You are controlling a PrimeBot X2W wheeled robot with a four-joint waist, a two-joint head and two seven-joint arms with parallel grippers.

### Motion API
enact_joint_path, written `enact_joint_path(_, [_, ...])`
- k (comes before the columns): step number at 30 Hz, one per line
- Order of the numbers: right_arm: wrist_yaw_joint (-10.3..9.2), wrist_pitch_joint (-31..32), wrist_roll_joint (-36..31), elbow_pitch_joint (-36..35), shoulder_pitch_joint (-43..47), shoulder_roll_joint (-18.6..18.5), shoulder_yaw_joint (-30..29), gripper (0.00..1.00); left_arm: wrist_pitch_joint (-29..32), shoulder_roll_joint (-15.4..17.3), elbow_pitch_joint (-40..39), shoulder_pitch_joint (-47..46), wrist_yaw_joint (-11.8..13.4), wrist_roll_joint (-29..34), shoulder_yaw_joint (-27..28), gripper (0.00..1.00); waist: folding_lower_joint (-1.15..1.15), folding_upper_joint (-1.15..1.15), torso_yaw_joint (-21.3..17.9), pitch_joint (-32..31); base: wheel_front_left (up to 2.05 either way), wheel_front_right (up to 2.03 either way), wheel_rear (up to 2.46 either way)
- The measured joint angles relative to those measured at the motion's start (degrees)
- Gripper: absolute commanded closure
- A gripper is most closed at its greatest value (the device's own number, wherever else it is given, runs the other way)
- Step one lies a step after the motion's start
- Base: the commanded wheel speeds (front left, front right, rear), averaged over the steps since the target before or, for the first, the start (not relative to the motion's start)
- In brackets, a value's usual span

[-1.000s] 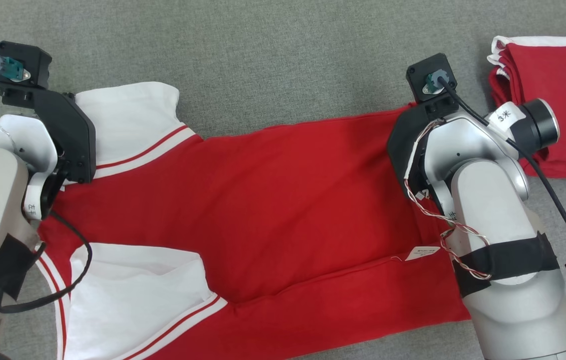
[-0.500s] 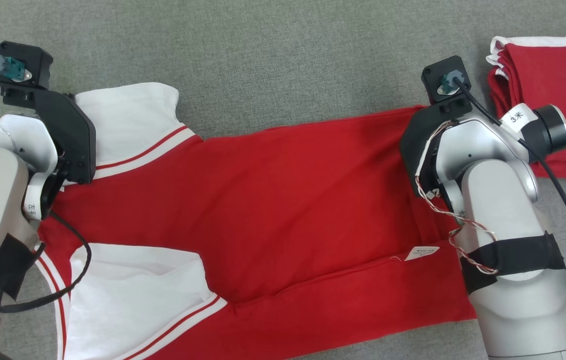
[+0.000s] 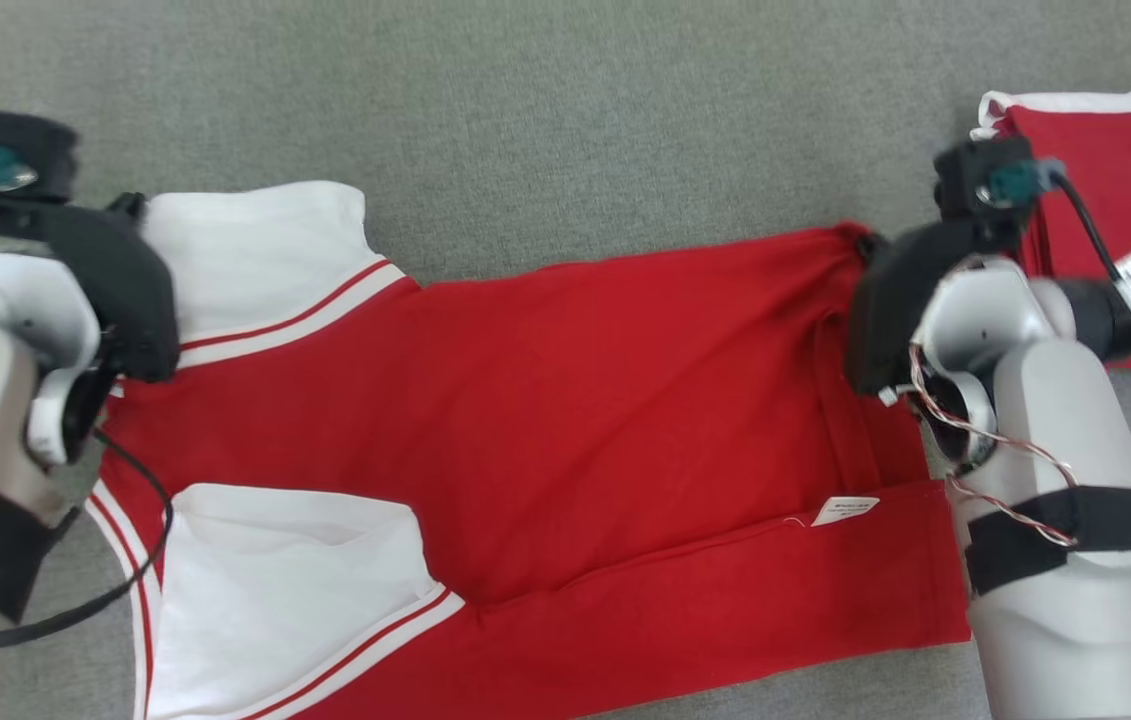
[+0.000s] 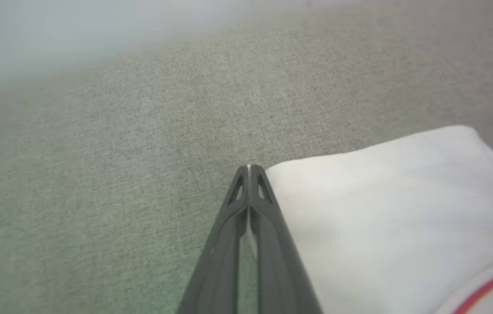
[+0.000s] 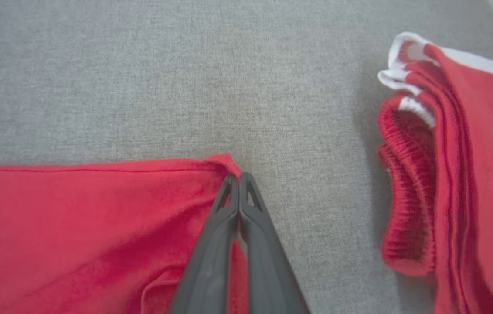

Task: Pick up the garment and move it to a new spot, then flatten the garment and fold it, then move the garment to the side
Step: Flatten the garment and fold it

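- Red and white garment [image 3: 565, 400] lies spread across the middle of the head view, on the grey surface [image 3: 565, 120].
- I think the move to a new spot is not done yet. The cloth looks mostly flat.
- A long strip low in the frame looks folded over, so folding has begun, I think.
- More folds and the move to the side are left.
- My left end effector [image 4: 249, 170] is pinched shut on the white sleeve corner, upper left of the head view.
- My right end effector [image 5: 238, 176] is pinched shut on the red hem corner, upper right, near a folded red pile [image 3: 1115, 160] but apart from it.
- Both arms reach up from the bottom corners, with the wrists tipped down onto the cloth.
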Motion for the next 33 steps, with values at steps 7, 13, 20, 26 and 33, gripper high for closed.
enact_joint_path(7, [0.0, -4.66, 6.22, 2.65, 2.2, 0.02, -4.15, 1.0, -8.57, 1.53, -4.63, 6.52, -2.59, -6.35, 5.68, 1.0, -0.01, 0.0, 0.42, -2.7, 0.0, 0.0, 0.0])
enact_joint_path(13, [0.0, -6.91, 12.87, 2.93, 5.91, 0.03, -2.91, 1.0, -15.04, 1.59, -13.21, 16.53, -5.34, -11.94, 8.24, 1.0, -0.01, 0.0, 1.62, -6.14, 0.0, 0.0, 0.0])
enact_joint_path(20, [0.0, -3.46, 15.04, -2.4, 13.45, 0.03, -3.7, 1.0, -17.64, 2.33, -22.67, 29.53, -4.77, -15.38, 9.27, 1.0, -0.01, 0.0, 3.31, -9.97, 0.0, 0.0, 0.0])
enact_joint_path(26, [0.0, -1.35, 15.61, -7.12, 18.6, -0.01, -6.27, 1.0, -21.37, 1.87, -29.84, 40.0, -4.03, -16.04, 8.83, 1.0, -0.01, -0.01, 5.07, -12.95, 0.0, 0.0, 0.0])
enact_joint_path(33, [0.0, 0.68, 16.06, -9.4, 23.7, -0.01, -9.69, 1.0, -24.59, -0.57, -30.89, 46.93, -2.4, -16.13, 7.72, 1.0, -0.02, -0.01, 7.16, -16.3, 0.0, 0.0, 0.0])
